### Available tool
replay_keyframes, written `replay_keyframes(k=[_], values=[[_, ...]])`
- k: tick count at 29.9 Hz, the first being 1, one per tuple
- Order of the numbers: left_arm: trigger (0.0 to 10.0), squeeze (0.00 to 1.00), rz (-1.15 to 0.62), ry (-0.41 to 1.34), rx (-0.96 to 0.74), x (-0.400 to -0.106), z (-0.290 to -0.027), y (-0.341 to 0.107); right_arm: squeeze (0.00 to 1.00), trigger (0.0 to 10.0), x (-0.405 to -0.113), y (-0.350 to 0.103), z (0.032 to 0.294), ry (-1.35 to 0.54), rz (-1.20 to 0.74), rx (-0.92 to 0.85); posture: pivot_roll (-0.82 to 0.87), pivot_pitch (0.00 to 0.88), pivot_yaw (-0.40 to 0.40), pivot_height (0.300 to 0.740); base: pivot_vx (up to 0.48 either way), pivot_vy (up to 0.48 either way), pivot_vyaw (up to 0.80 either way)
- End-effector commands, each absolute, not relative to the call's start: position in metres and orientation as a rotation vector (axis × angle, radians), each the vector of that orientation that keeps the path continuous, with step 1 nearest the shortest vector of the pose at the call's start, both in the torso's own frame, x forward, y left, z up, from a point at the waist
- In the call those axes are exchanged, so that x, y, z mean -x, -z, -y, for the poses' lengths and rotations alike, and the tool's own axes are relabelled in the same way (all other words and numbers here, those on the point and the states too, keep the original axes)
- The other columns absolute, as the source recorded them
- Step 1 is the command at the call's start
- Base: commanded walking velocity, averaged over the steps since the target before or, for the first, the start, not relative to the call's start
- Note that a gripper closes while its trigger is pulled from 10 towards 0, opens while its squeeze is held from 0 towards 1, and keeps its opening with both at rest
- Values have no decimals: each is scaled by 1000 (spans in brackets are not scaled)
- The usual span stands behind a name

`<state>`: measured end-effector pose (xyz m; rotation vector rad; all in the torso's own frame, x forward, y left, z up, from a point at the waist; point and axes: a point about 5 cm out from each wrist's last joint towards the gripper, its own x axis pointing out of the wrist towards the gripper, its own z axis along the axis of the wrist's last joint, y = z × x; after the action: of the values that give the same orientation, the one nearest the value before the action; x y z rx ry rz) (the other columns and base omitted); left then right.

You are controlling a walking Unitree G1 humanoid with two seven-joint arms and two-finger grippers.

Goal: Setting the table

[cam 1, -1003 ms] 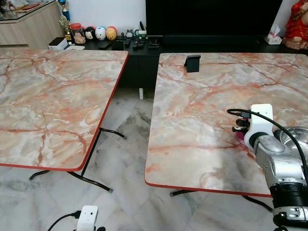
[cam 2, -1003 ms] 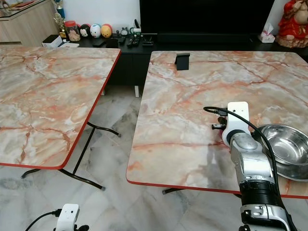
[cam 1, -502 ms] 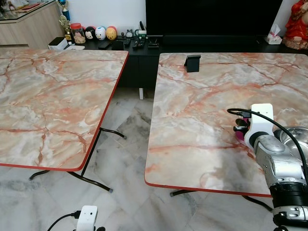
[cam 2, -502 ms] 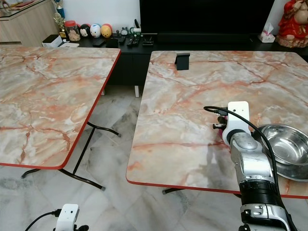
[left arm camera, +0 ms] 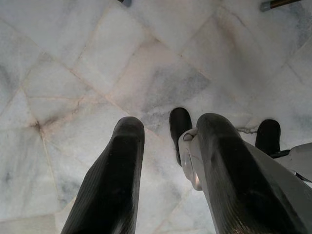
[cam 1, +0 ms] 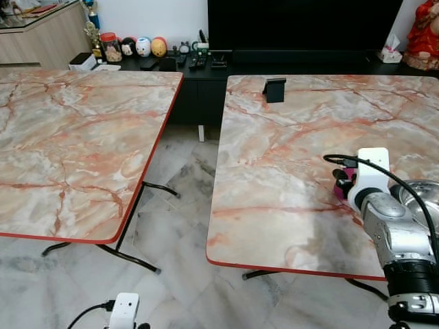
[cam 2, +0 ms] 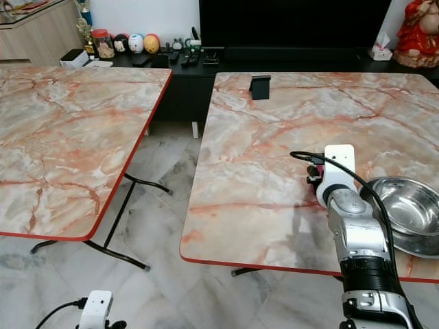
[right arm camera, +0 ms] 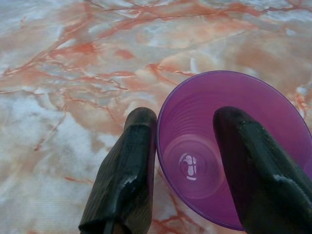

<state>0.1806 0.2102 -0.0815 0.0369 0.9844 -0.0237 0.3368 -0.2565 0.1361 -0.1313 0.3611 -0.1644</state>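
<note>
A: Starting at the left, what does the robot have to work with?

B: The left bench (cam 1: pixel 75 144) carries nothing. Below it the left gripper (left arm camera: pixel 165 146) hangs idle over the floor (left arm camera: pixel 73 58), its two fingers apart and released, holding nothing.

A: And moving right?

B: Across the gap stands the right bench (cam 2: pixel 274 137), with a small black stand (cam 2: pixel 259 87) near its far edge. Nearer the robot, the right gripper (right arm camera: pixel 185 141) is at the purple cup (right arm camera: pixel 229 146). In the right wrist view one finger is outside the cup's wall and the other inside it, so the gripper straddles the rim. Whether it is clenched on the wall or slack around it, the robot's views do not settle; B would not guess.

A: Where exactly is the cup?

B: Upright, over or on the right bench, just beside the steel bowl (cam 2: pixel 408 209), which sits at the bench's right side close to the near edge.

A: What could go wrong from here?

B: A grasp on one thin wall is a weak one. In B's judgement the cup could swing or slip off the fingers if the arm moves quickly. If the gripper opens while the cup is tilted, it may tip and roll toward the near edge. The bowl is close too; a sideways sweep of the wrist could knock it.
</note>
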Motion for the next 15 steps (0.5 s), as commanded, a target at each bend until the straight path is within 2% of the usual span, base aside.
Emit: replay_keyframes(k=[1, 15], values=[[10000, 0, -1009, 31, -52, -176, -213, 83, 0, 10000, -341, -142, 256, 171, -339, 122, -41, 0, 36, 736, 0, 0, 0], [10000, 0, -1005, 28, -48, -176, -213, 83, 0, 10000, -344, -146, 257, 183, -312, 122, -39, 0, 35, 736, 0, 0, 0]])
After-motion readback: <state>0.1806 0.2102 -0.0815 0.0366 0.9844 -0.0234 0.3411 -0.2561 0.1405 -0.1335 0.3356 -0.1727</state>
